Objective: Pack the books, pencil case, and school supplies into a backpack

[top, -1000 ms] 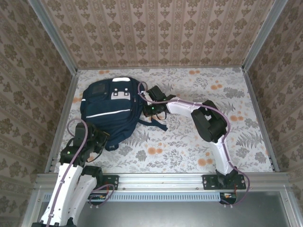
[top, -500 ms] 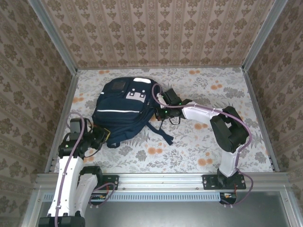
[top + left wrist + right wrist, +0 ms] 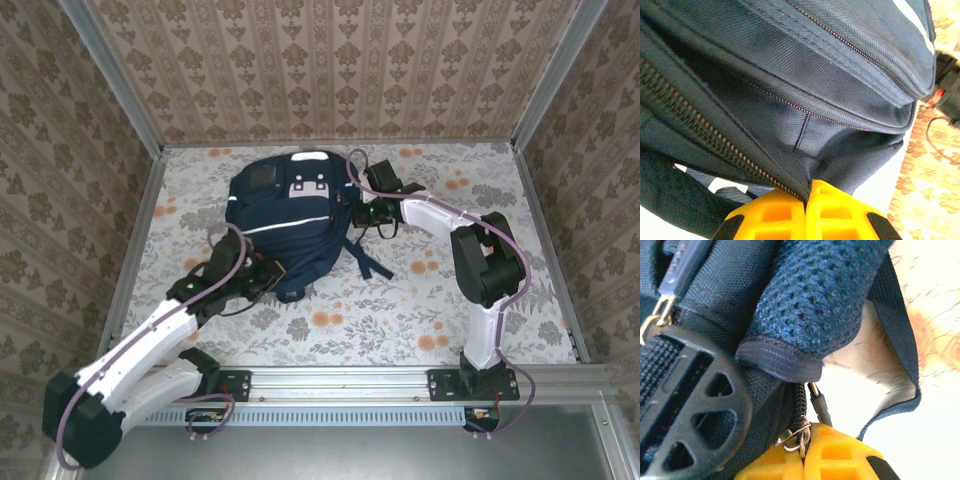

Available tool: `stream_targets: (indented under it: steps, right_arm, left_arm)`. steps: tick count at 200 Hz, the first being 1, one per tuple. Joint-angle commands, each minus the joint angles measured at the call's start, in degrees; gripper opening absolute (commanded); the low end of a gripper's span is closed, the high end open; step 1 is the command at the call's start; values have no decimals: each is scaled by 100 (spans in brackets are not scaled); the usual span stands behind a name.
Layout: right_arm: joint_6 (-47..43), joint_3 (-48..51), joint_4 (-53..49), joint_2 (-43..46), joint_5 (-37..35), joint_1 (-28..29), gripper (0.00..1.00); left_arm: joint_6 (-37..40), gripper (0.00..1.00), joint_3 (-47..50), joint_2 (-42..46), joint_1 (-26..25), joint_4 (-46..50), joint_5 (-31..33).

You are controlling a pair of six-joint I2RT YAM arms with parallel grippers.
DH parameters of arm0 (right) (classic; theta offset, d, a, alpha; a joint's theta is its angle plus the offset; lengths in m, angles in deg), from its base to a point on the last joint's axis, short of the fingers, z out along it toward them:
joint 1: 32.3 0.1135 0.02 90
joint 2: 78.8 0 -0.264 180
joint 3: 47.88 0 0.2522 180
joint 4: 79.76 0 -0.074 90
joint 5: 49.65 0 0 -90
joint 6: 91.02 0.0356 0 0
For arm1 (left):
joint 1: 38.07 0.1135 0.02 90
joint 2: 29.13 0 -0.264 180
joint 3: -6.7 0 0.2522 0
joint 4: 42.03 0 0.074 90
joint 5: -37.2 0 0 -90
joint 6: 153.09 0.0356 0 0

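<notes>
Low at the left, the left hand [image 3: 265, 278] meets the near bottom edge of the backpack [image 3: 300, 255]. Its yellow fingers [image 3: 775, 217] are pressed together, and the brass zip [image 3: 715, 137] runs straight down into the seam between their tips, so they pinch the bag at that zip line. Beyond the fingertips the navy fabric rises in folds, with a second, finer zip [image 3: 850, 42] crossing higher up.

Ahead of this hand the backpack lies flat on the flowered worktop [image 3: 420, 300], its white stripe [image 3: 285, 226] across the middle and its white patch [image 3: 310, 158] at the far end.

Further right, the right hand [image 3: 362, 212] sits against the bag's side, up by the patch end. Its fingers [image 3: 840, 455] are also pressed together, nipping the metal ring of a zip pull [image 3: 799, 436] at their tips. Just above them hangs a blue mesh pad [image 3: 815, 300], and a black plastic buckle [image 3: 695, 405] lies to one side. A dark strap [image 3: 368, 262] trails from the bag onto the worktop, nearer than this hand.
</notes>
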Motion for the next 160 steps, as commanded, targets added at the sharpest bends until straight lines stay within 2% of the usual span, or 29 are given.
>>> stream_targets:
  steps: [1, 13, 29, 46, 59, 70, 89, 96, 99, 115, 119, 126, 133, 160]
  right_arm:
    - [191, -491, 31, -167, -1206, -546, 0]
    - [256, -478, 13, -175, -1207, -614, 0]
    - [293, -381, 0, -93, -1189, -649, 16]
    - [369, -196, 7, 118, -1090, -647, 41]
    - [450, 66, 93, 377, -1081, -642, 47]
    - [502, 315, 144, 624, -1060, -645, 50]
    - [591, 774, 211, 1134, -948, -649, 57]
    - [637, 975, 238, 1360, -940, -646, 61]
    - [652, 1050, 253, 1453, -936, -646, 63]
    - [654, 1494, 321, 2025, -972, -645, 76]
    - [654, 1618, 317, 2214, -1032, -649, 85]
    - [632, 1743, 302, 2424, -1110, -649, 88]
    - [584, 1869, 270, 2671, -1217, -652, 99]
    - [387, 2234, 102, 3563, -1645, -758, 99]
  left_arm:
    - [95, 0, -558, -430, -360, 57, 509]
    - [120, 0, -659, -710, -469, -57, 424]
    - [223, 0, -822, -958, -551, -117, 367]
    - [501, 27, -1109, -1069, -563, 328, 525]
    - [708, 51, -1313, -1076, -536, 745, 739]
    - [916, 66, -1468, -1050, -429, 1062, 817]
    - [1410, 77, -1731, -947, -148, 1588, 880]
    - [1619, 91, -1843, -914, -30, 1796, 920]
    - [1727, 94, -1890, -897, 40, 1887, 939]
    - [2300, 100, -2170, -834, 421, 2401, 1121]
    - [2439, 100, -2242, -821, 526, 2498, 1176]
    - [2692, 100, -2319, -805, 746, 2621, 1244]
    - [2926, 100, -2378, -790, 994, 2686, 1284]
    - [3773, 100, -2287, -785, 2051, 2348, 1732]
